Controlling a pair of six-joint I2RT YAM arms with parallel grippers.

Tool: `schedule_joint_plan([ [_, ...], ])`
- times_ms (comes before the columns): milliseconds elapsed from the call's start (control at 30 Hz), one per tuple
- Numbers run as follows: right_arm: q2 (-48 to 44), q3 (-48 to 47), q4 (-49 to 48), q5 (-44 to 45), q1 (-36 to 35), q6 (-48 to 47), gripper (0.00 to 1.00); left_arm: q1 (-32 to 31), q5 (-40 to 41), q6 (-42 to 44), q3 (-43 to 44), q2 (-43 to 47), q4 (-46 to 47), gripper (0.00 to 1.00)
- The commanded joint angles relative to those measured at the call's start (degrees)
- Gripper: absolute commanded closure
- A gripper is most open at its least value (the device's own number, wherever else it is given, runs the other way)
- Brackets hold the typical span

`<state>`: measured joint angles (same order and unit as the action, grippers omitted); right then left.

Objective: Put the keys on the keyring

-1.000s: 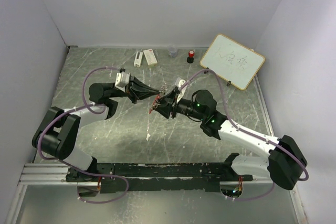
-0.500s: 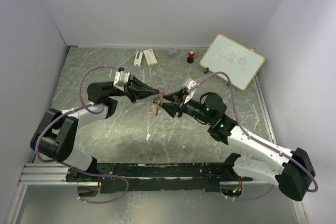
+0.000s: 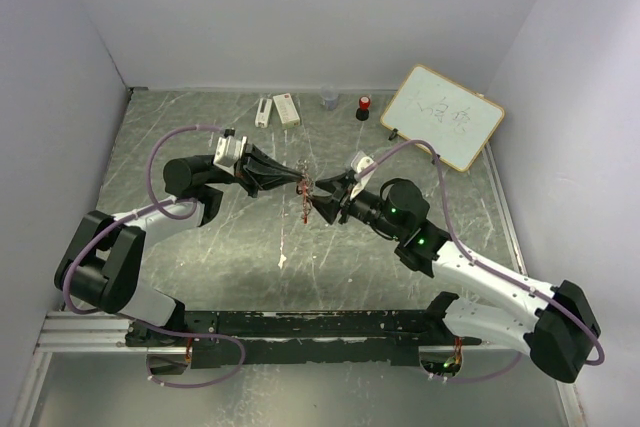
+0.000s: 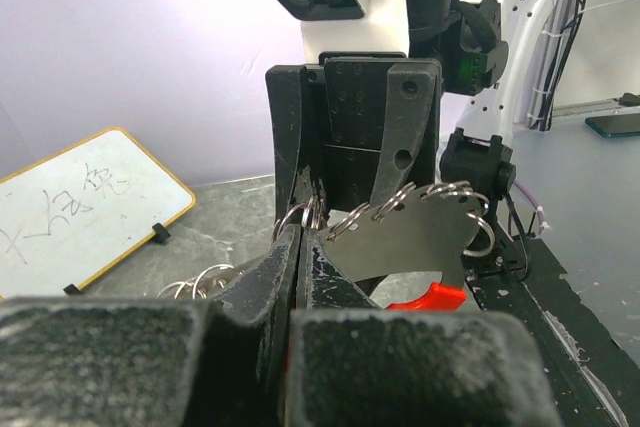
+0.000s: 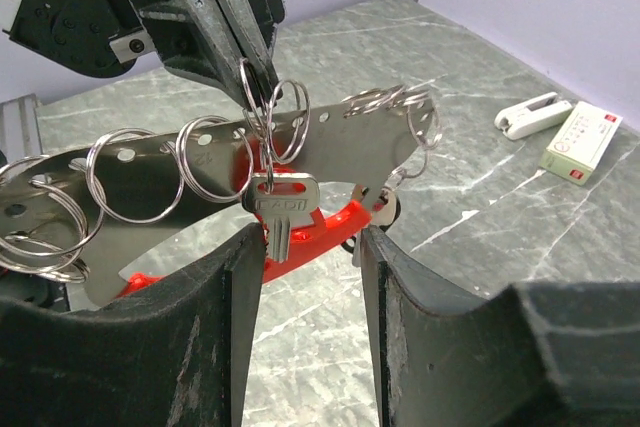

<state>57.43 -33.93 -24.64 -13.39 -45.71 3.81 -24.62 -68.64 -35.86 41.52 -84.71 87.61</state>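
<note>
The keyring [image 5: 340,142] hangs over the marbled grey worktop [image 5: 480,237], its flat silver key [image 5: 280,215] dangling untouched between the right gripper's [image 5: 308,247] part-open jaws, and beyond, past the curved metal plate, the left gripper's [image 5: 258,52] shut jaws pinch one thin wire loop.

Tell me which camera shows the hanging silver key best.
The right wrist view: the silver key hangs sharp and close from a ring pinched by the left gripper. The left wrist view shows the grey plate, not the key. From the top it is too small to make out.
</note>
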Motion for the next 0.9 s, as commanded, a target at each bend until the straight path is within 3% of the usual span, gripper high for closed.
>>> schedule_joint_plan([
  [0, 0.82, 1.32, -4.93, 0.76, -0.21, -2.33, 0.57, -0.57, -0.59, -0.96, 1.47, 1.13, 16.18, 0.93],
  [300, 4.13, 0.56, -9.26, -3.74, -0.22, -4.36, 0.58, -0.69, -1.05, -1.10, 1.38, 0.65, 16.19, 0.93],
  [367, 4.76, 0.41, -10.28, -3.96, -0.23, -4.33, 0.71, -0.69, -0.97, -1.06, 1.15, 0.59, 16.16, 0.93],
  [467, 4.59, -0.07, -9.53, -3.37, -0.20, -4.29, 1.00, -0.69, -1.05, -0.97, 1.10, 0.36, 16.17, 0.93],
  [867, -3.59, -0.78, 3.41, 1.93, -0.21, -6.28, 1.00, 0.92, 0.68, -0.46, 0.14, -1.43, 16.08, 0.93],
])
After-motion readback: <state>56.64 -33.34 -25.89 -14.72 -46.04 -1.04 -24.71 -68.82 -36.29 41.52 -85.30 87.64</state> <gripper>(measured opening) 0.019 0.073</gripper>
